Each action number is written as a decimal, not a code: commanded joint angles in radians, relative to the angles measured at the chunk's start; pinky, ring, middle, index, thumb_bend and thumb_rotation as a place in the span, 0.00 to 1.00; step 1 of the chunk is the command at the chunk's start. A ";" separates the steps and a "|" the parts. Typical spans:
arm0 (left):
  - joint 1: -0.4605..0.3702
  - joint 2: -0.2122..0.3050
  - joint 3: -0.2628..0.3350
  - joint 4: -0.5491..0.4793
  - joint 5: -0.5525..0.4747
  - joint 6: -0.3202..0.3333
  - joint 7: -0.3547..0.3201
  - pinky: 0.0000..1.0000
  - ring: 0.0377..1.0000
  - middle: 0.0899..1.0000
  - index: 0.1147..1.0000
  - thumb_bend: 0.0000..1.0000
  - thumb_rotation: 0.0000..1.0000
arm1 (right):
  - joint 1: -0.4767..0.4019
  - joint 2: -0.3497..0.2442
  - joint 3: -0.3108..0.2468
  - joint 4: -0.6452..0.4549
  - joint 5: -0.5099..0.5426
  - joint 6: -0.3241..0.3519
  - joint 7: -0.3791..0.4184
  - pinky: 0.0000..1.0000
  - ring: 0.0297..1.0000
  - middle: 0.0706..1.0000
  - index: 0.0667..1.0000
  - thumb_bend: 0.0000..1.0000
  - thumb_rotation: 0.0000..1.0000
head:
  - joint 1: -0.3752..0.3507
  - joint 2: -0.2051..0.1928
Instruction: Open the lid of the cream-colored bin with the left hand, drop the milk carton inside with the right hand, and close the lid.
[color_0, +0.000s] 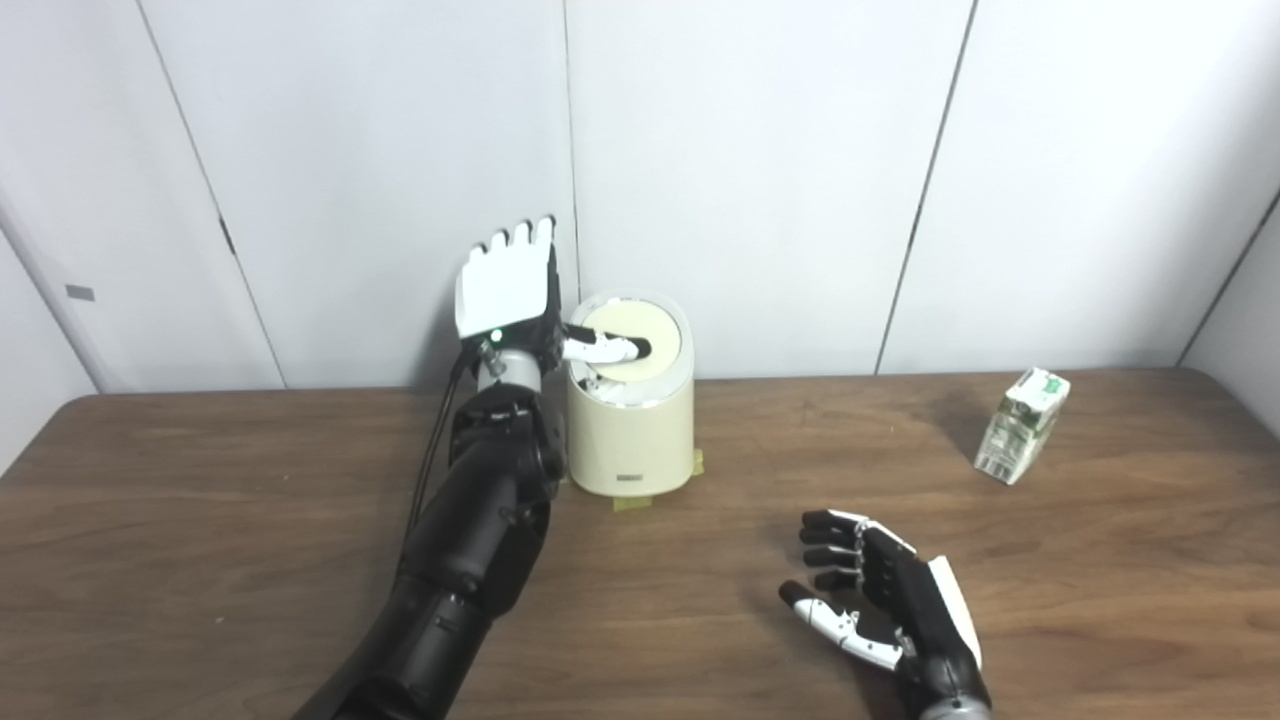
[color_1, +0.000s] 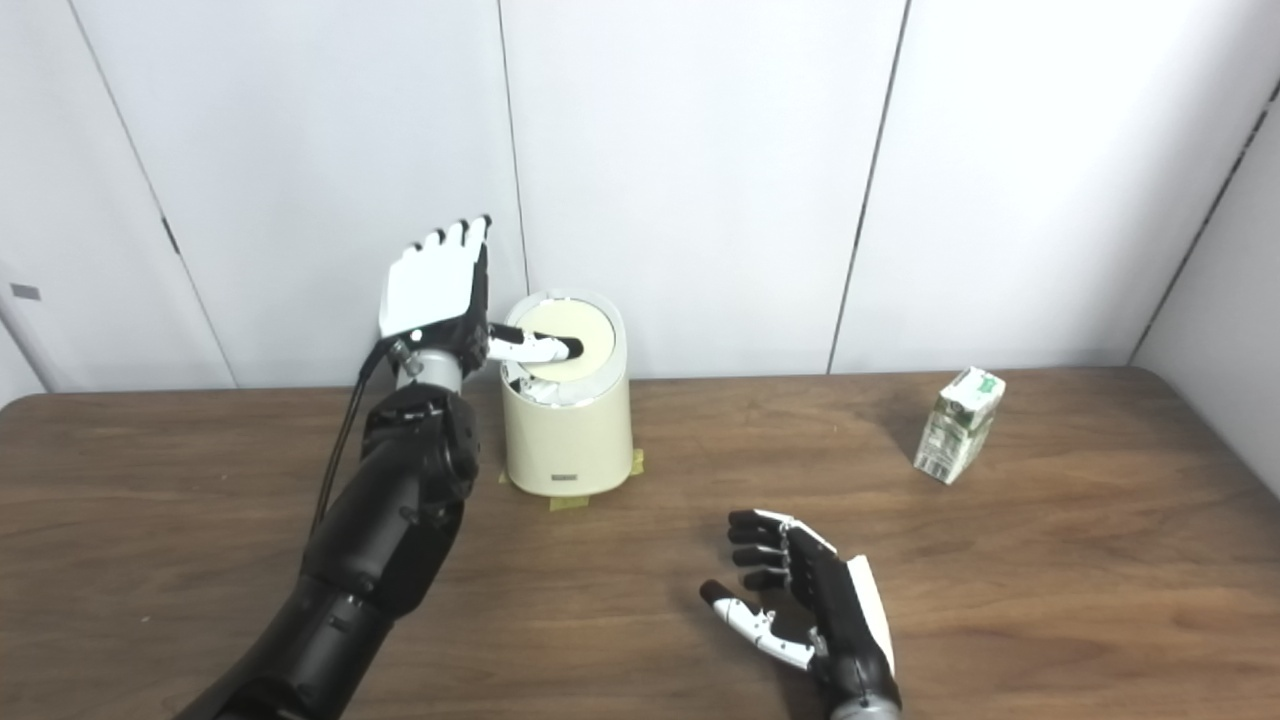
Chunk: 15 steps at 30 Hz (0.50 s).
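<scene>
A cream-colored bin stands at the back of the table, its round lid tilted slightly. My left hand is raised just left of the bin, fingers straight up and spread, open. Its thumb reaches sideways over the lid's top. A green-and-white milk carton stands tilted at the far right, well away from both hands. My right hand hovers low over the table's front middle, open, fingers curled loosely, holding nothing.
Yellow tape marks the table under the bin. The brown wooden table ends at a white panelled wall right behind the bin. The table's right rear corner is rounded.
</scene>
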 joint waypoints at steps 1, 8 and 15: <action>-0.015 0.035 -0.005 0.011 0.076 0.011 -0.033 1.00 1.00 1.00 1.00 0.89 0.01 | -0.013 -0.005 0.009 -0.003 -0.006 -0.003 0.015 0.59 0.65 0.67 0.66 0.30 0.00 | 0.001 0.006; -0.009 0.064 -0.038 0.023 0.165 0.011 -0.081 1.00 1.00 1.00 1.00 0.66 0.00 | -0.010 -0.005 0.010 -0.018 -0.005 0.016 0.018 0.59 0.65 0.66 0.65 0.30 0.00 | 0.001 0.009; 0.011 0.060 -0.029 0.019 0.089 0.011 -0.057 1.00 1.00 1.00 1.00 0.86 0.23 | -0.012 -0.010 0.017 -0.026 -0.014 0.040 0.022 0.60 0.66 0.67 0.67 0.30 0.00 | -0.001 0.007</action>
